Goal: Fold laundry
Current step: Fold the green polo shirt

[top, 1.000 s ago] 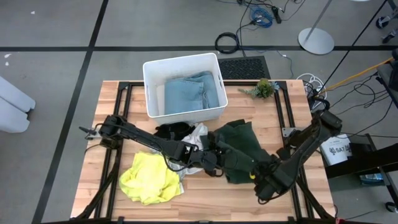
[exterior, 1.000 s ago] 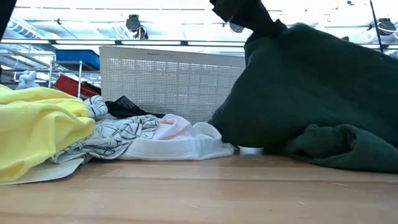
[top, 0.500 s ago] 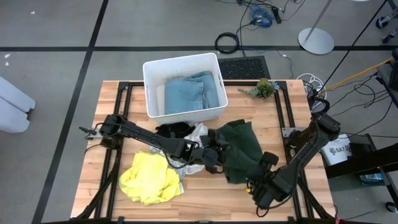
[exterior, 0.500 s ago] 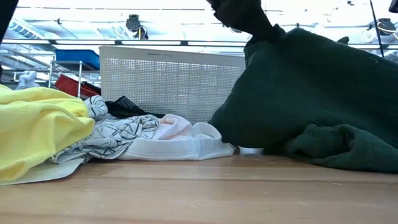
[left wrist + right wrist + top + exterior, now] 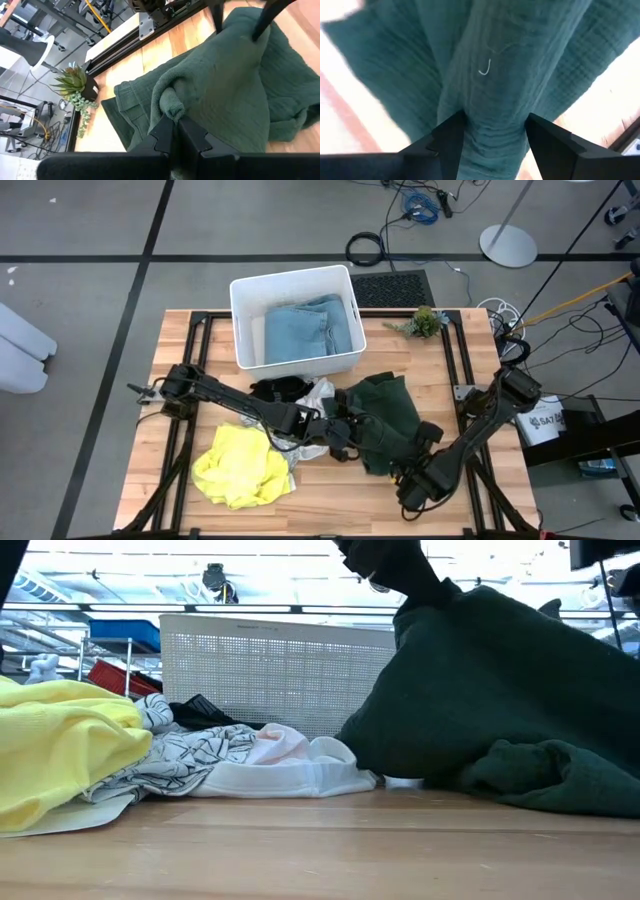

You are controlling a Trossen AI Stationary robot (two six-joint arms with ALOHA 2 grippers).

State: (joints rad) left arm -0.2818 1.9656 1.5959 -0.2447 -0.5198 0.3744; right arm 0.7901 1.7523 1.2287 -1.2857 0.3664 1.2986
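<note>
The dark green garment (image 5: 385,420) lies bunched right of the table's middle, its near edge on the wood (image 5: 540,780). My left gripper (image 5: 345,430) is shut on its left side and holds that part raised (image 5: 430,595). My right gripper (image 5: 408,478) stands open at the garment's near right end, its fingers astride a ridge of the cloth (image 5: 490,100). A bright yellow garment (image 5: 240,465), a white one with grey pattern (image 5: 315,395) and a black one (image 5: 275,390) lie heaped on the table to the left. A light blue one (image 5: 310,330) lies in the bin. My left gripper pinches a bunched fold of the green garment (image 5: 170,106) between its two fingers, slanting down from the table's left. That fold is lifted and the cloth falls away from it to the table. My right gripper comes from above, pointing steeply down. A ridge of green cloth (image 5: 492,132) fills the gap between its fingers (image 5: 451,137); whether they squeeze it I cannot tell.
A white plastic bin (image 5: 240,305) stands at the far middle of the table. A small potted plant (image 5: 425,320) sits at the far right. Bare wood shows along the near edge (image 5: 320,850) and at the right.
My right gripper has come down and toward the table's left onto the near right end of the green garment, rolling its wrist on the way. The left gripper and the raised fold have kept still.
</note>
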